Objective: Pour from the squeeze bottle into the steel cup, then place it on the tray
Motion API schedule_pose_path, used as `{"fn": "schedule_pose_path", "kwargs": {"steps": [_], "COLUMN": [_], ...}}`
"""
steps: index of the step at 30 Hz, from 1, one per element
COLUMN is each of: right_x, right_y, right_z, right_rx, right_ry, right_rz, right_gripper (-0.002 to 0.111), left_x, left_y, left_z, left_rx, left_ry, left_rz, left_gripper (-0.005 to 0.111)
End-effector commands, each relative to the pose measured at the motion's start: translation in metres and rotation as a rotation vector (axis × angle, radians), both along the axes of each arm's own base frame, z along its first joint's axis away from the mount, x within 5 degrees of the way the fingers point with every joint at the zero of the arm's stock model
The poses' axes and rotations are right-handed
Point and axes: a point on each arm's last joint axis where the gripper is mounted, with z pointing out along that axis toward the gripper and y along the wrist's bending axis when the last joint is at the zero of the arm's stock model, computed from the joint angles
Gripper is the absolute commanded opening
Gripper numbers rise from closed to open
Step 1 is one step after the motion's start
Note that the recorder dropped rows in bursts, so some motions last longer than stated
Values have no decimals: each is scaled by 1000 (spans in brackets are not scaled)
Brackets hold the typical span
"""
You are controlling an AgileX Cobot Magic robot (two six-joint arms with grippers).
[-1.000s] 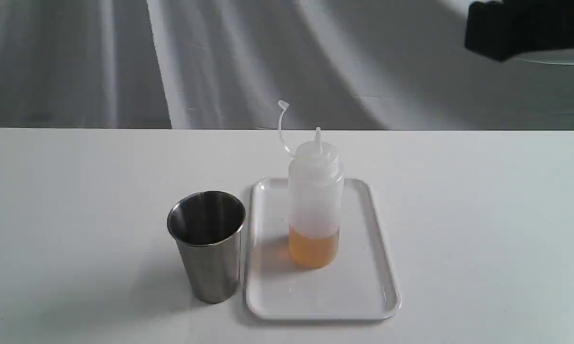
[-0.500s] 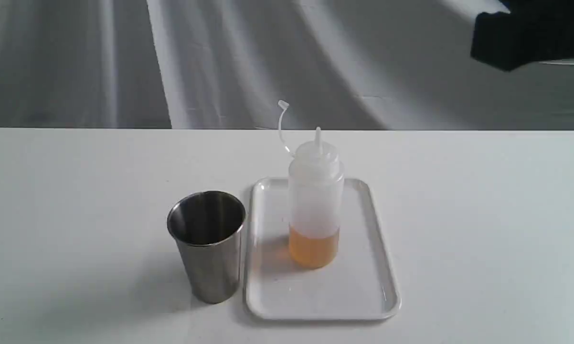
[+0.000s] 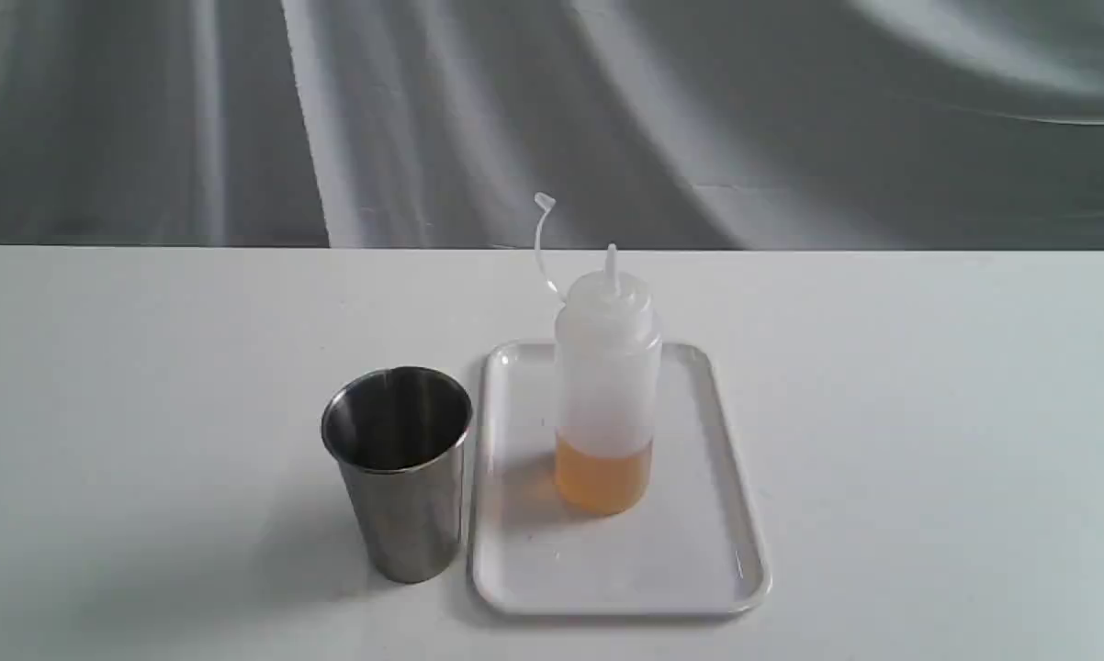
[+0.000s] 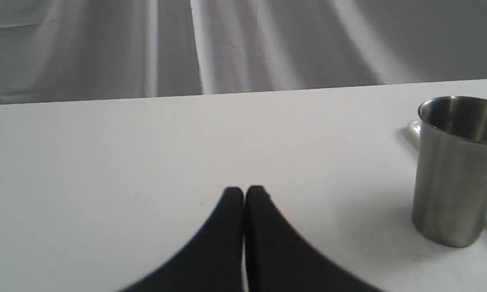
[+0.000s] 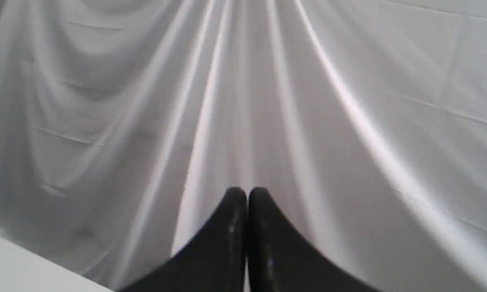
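Observation:
The squeeze bottle (image 3: 606,386) stands upright on the white tray (image 3: 699,569), amber liquid filling its lower part and its cap strap curling up behind. Just left of the tray stands the steel cup (image 3: 399,468), which also shows in the left wrist view as the steel cup (image 4: 454,170), with a sliver of the tray (image 4: 413,129) behind it. My left gripper (image 4: 244,191) is shut and empty, low over the bare table away from the cup. My right gripper (image 5: 246,192) is shut and empty, facing the cloth backdrop. Neither gripper appears in the exterior view.
A white table (image 3: 148,367) carries everything. A grey draped cloth (image 3: 515,119) hangs behind the table's far edge. A corner of the table (image 5: 16,263) shows in the right wrist view.
The dark right arm at the upper right of the exterior view moved up and right and has left the picture. Bottle, cup and tray stay where they were.

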Motion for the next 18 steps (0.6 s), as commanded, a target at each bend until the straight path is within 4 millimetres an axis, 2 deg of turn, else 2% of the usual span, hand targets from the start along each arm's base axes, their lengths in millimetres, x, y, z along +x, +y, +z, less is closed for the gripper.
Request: {"fn": "schedule_pose_path", "kwargs": {"steps": [1, 7, 10, 18], "right_x": [-13, -34, -44, -72], "right_y": [-18, -42, -47, -51], "right_z": [-10, -53, -78, -126], "right_rx": [-5, -13, -16, -16], "right_ry": [-4, 49, 86, 110], "right_rz": [-94, -246, -289, -334], "right_gripper": [0, 0, 0, 0], "left_x": [0, 0, 0, 0], "left_y": [0, 0, 0, 0], "left_z": [-1, -1, -1, -1], "left_rx": [-7, -7, -7, -4], "left_ry": [-6, -6, -6, -6], "left_rz": [3, 3, 3, 2], "left_gripper": [0, 0, 0, 0]}}
